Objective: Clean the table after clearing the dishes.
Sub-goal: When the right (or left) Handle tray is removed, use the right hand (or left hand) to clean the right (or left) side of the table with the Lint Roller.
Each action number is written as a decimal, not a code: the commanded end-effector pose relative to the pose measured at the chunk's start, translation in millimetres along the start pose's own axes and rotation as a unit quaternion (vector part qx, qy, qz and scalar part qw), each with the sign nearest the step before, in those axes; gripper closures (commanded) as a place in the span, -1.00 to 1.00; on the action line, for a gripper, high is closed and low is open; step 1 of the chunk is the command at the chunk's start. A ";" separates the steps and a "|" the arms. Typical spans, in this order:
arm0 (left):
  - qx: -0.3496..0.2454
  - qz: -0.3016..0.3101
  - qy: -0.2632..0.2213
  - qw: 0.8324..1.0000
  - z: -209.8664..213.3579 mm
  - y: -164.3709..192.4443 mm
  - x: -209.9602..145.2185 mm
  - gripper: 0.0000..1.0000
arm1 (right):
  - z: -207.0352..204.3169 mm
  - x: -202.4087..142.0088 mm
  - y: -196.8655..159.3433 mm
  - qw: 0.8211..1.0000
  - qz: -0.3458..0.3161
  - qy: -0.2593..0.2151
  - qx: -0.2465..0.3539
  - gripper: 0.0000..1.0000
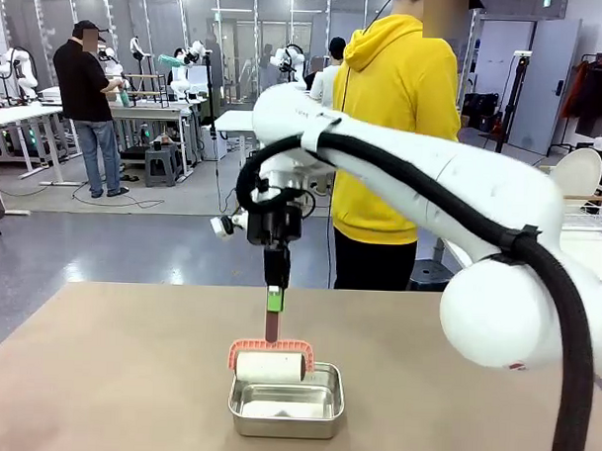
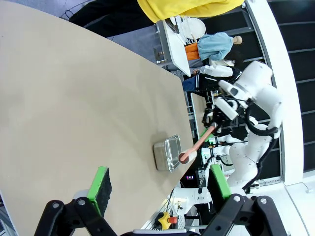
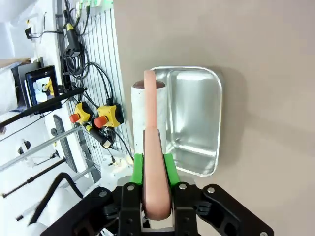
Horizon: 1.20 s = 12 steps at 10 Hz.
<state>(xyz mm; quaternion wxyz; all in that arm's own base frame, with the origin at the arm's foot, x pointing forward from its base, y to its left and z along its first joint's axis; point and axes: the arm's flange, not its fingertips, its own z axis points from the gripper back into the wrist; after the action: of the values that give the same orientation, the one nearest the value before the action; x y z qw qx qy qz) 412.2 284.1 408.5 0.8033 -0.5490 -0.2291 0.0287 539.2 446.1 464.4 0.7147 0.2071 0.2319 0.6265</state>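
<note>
The tan table (image 1: 108, 377) stretches across the front view. My right gripper (image 1: 275, 299) points down at a slant, shut on the pink handle (image 1: 272, 325) of a white cleaning roller (image 1: 270, 366). The roller hangs above the near rim of a steel pan (image 1: 287, 408). In the right wrist view the green pads (image 3: 138, 164) clamp the handle (image 3: 152, 147), with the roller (image 3: 140, 113) over the pan's edge (image 3: 194, 118). My left gripper (image 2: 160, 187) is open and holds nothing, high over the table (image 2: 74, 108), looking toward the pan (image 2: 167, 152). White plates are in a rack off the table.
A person in a yellow hoodie (image 1: 394, 120) stands at the table's far side, behind my right arm (image 1: 431, 181). Bare tabletop lies left and right of the pan. A rack with cables and red button boxes (image 3: 98, 118) stands past the table's near edge.
</note>
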 end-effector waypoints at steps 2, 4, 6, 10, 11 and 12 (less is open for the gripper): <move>0.004 0.005 0.000 1.000 1.2 -5.3 -5.3 -1.00 | 3.4 -42.7 63.3 0.987 -0.136 -0.014 -0.088 0.92; 0.004 0.005 0.000 1.000 1.2 -5.3 -5.3 -1.00 | 2.3 -76.0 89.7 0.961 -0.228 -0.060 -0.144 0.92; 0.004 0.005 0.000 1.000 1.2 -5.3 -5.3 -1.00 | -11.0 -124.4 91.8 0.923 -0.318 -0.150 -0.158 0.92; 0.004 0.005 0.000 1.000 1.2 -5.3 -5.3 -1.00 | -58.5 -209.5 76.0 0.839 -0.446 -0.280 -0.137 0.92; 0.004 0.005 0.000 1.000 1.2 -5.3 -5.3 -1.00 | -68.5 -225.7 75.5 0.826 -0.459 -0.300 -0.132 0.92; 0.004 0.005 0.000 1.000 1.2 -5.3 -5.3 -1.00 | -75.6 -241.9 72.6 0.808 -0.484 -0.313 -0.123 0.92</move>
<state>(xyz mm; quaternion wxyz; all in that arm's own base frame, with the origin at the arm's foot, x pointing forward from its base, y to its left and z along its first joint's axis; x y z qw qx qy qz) 411.9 284.3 408.5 0.8034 -0.5488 -0.2293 0.0289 515.1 257.2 523.4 0.9773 0.1472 0.0129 0.1517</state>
